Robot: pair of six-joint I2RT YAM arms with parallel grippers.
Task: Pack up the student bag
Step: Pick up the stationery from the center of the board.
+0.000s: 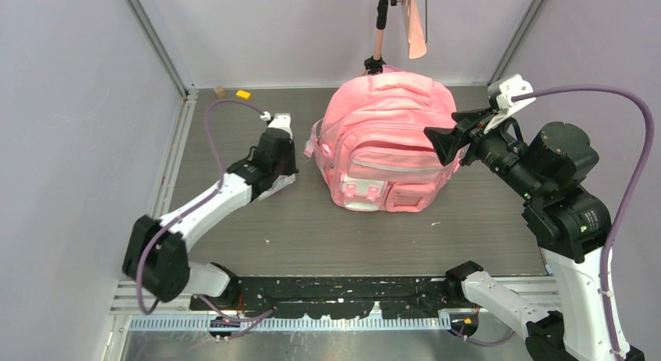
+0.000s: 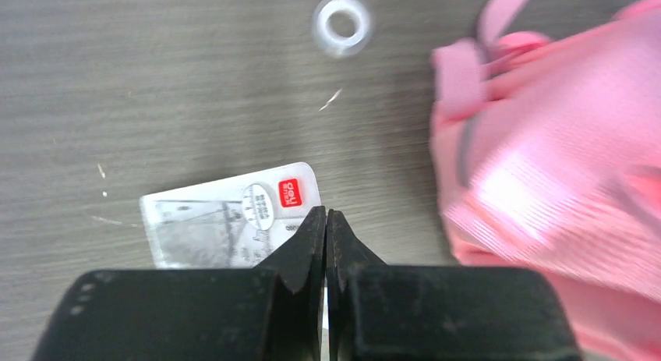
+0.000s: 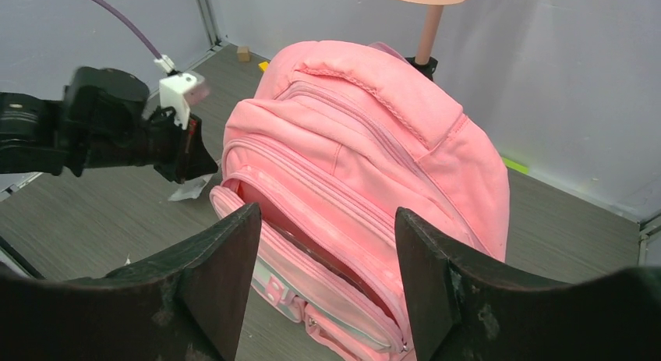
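The left gripper (image 2: 326, 221) has its two black fingers pressed together, with only a thin line between them. The fingertips are over the right edge of a small flat white packet (image 2: 226, 221) that lies on the table (image 2: 156, 80). The packet has a red label and grey print. From the wrist view I cannot tell if the fingers really pinch the packet edge or only close above it. A little further on the table there is a small white ring (image 2: 341, 23), apart from the packet. In the top view the left gripper (image 1: 278, 154) is low over the table, just beside the left side of the student bag (image 1: 386, 139).

The right gripper (image 3: 327, 256) has its fingers spread wide and holds nothing. It hangs in the air at the right side of the bag, a bit above it, and looks down on the front of the bag. Between its fingers the wrist view shows a front pocket with the zip open, and a dark gap inside.

The student bag stands in the middle of the grey table, near the back wall, with front pockets toward the arms. Behind it there is a pink stand (image 1: 379, 33). At the back left edge lie a small yellow block (image 1: 243, 94) and a small brown block (image 1: 220, 91).
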